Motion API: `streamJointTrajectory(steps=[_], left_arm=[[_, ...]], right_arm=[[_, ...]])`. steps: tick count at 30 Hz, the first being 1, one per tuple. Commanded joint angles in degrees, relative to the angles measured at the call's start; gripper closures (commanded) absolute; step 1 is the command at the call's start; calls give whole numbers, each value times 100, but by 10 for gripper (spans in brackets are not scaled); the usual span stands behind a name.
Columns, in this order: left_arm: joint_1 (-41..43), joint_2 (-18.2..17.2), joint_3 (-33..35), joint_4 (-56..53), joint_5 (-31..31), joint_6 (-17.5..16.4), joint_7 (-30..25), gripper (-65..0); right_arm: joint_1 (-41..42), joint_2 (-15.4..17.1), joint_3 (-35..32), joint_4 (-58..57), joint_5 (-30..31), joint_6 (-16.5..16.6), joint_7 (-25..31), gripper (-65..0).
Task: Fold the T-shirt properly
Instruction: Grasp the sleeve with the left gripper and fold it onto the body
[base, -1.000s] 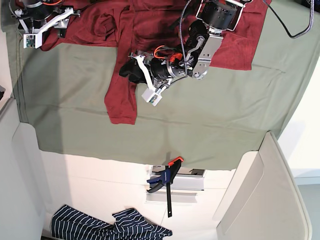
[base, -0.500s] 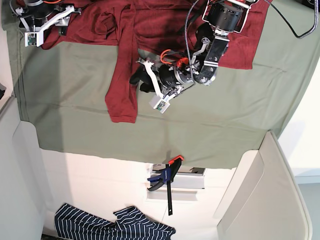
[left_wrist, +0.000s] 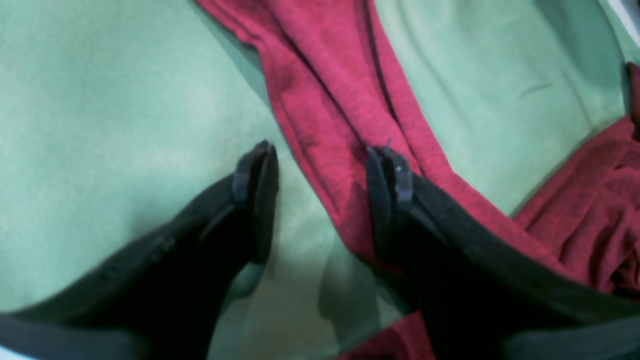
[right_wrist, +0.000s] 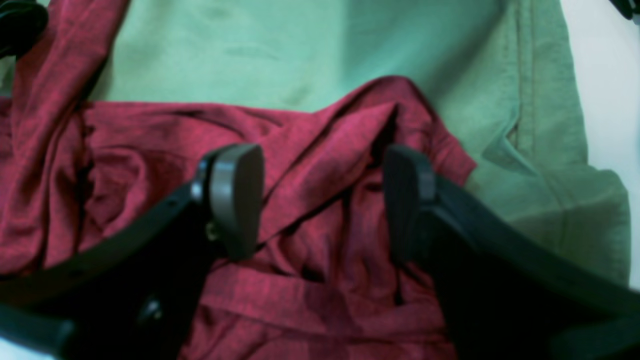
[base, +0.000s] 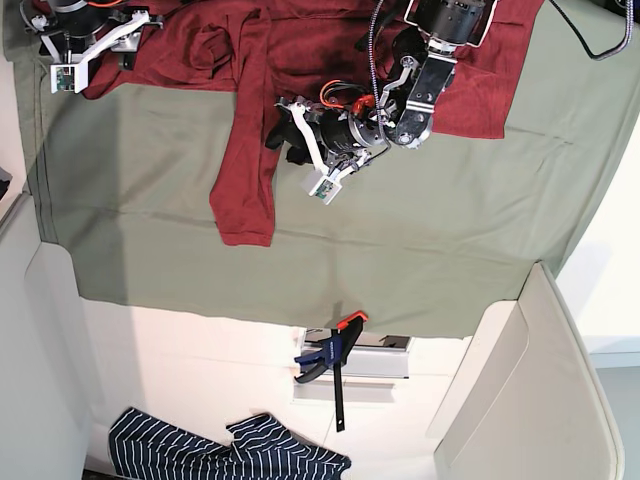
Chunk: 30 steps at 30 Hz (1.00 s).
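Red T-shirt (base: 300, 50) sleeve between our left gripper (left_wrist: 320, 200) jaws, which stand apart; right gripper (right_wrist: 325, 200) gapes wide above bunched fabric.

The left gripper (base: 283, 140) is open over the sleeve (base: 245, 195), empty.

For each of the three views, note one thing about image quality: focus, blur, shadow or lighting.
Left wrist: the fingers are soft-edged and dark, and cast a faint shadow on the green sheet. Right wrist: the fingers are blurred and the T-shirt folds only fairly sharp. Base: evenly lit and sharp, with bright white panels below the sheet.
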<state>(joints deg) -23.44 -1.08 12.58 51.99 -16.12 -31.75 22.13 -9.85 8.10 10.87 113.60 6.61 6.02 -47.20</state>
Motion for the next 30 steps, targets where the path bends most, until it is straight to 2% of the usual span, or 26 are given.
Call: streamJointTrajectory(steps=[1, 9, 10, 13, 14, 18, 21, 26, 30], left_arm=[[-96, 46, 90, 81, -39, -13, -4, -318], [-52, 387, 616, 83, -28, -13, -103, -302], [-52, 393, 614, 83, -26, -15, -146, -251], [-52, 391, 614, 83, 205, -15, -282, -11], [-52, 389, 614, 83, 358, -15, -382, 0], [-125, 306, 522, 92, 525, 31, -741, 0], [-146, 214, 33, 236, 404, 22, -737, 0], [-59, -87, -658, 807, -431, -535, -140, 0], [247, -365, -841, 1550, -933, -739, 216, 0]], right_arm=[[46, 44, 20, 96, 7, 22, 114, -375], [46, 44, 20, 98, 7, 22, 107, -375], [46, 44, 20, 98, 7, 24, 105, -375], [46, 44, 20, 98, 4, 22, 87, -375], [46, 44, 20, 98, 4, 22, 87, -375], [50, 44, 20, 103, 2, 55, 92, -375], [46, 46, 20, 103, 2, 155, 92, -375], [55, 46, 20, 103, 4, 195, 116, -374], [61, 46, 20, 103, 4, 199, 155, -373]])
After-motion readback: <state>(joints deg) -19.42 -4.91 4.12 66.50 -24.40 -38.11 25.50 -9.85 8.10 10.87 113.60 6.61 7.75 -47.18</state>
